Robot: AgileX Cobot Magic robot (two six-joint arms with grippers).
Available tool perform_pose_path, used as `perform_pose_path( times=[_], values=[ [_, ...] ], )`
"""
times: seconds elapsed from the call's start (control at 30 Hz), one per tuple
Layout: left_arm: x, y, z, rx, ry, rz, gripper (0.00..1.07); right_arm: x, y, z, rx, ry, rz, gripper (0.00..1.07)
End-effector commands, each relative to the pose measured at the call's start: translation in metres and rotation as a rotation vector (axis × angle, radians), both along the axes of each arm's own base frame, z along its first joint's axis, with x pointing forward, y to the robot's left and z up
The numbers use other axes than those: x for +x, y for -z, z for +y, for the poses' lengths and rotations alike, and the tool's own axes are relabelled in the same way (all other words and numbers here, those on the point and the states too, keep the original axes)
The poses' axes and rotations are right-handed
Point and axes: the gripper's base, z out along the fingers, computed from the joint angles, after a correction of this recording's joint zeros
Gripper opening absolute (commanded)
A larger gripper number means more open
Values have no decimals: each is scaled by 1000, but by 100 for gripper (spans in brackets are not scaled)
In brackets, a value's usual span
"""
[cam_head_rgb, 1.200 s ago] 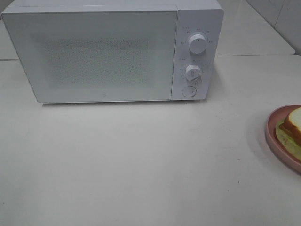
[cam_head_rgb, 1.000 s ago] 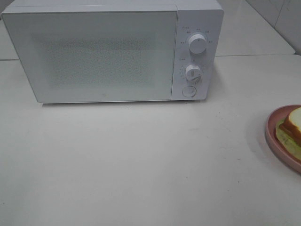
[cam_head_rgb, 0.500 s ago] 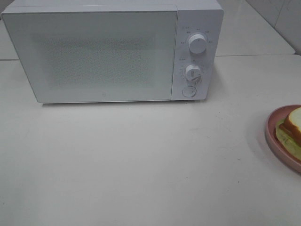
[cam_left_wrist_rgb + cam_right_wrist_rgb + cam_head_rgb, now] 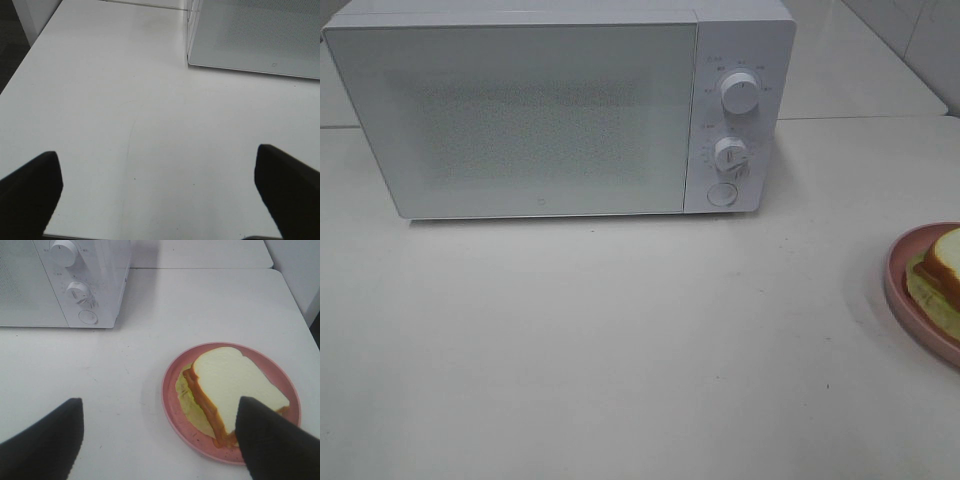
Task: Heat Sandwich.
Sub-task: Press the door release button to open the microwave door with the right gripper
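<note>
The sandwich [image 4: 230, 387], white bread with brown crust and pale green filling, lies on a round pink plate [image 4: 175, 400] at the table's right edge; the high view shows only part of the sandwich [image 4: 942, 268]. A white microwave [image 4: 550, 110] stands at the back with its door closed. My right gripper [image 4: 157, 440] hovers open above the table, its dark fingers [image 4: 270, 440] wide apart, one over the plate's side. My left gripper [image 4: 160, 192] is open over bare table, left of the microwave's front corner [image 4: 192, 55]. Neither gripper appears in the high view.
The microwave has two knobs [image 4: 740, 92] and a round button [image 4: 722, 194] on its right panel. The white table's left edge [image 4: 22, 55] and right edge [image 4: 300, 305] show in the wrist views. A tiled wall [image 4: 910, 30] rises at the back right.
</note>
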Motion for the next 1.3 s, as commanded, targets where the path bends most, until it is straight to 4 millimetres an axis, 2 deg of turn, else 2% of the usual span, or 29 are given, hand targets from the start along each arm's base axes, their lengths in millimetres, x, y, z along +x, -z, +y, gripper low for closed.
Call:
perform_pose_path(
  times=[0.03,0.13,0.63,0.77,1.1,1.3],
  values=[
    [-3,-1,0,-2,4,-34,98,14,-3,1,-3,0,-18,76],
    [-3,-1,0,-2,4,-34,98,30,-3,3,-5,-3,0,76],
    [-3,-1,0,-2,4,-34,98,86,8,8,-8,-13,37,76],
    [-3,-1,0,-2,4,-34,98,106,15,10,-8,-17,41,76],
    [-3,-1,0,-2,4,-34,98,137,28,14,-4,-25,21,76],
    [-3,-1,0,-2,4,-34,98,162,42,17,0,-32,-5,76]
  ],
)
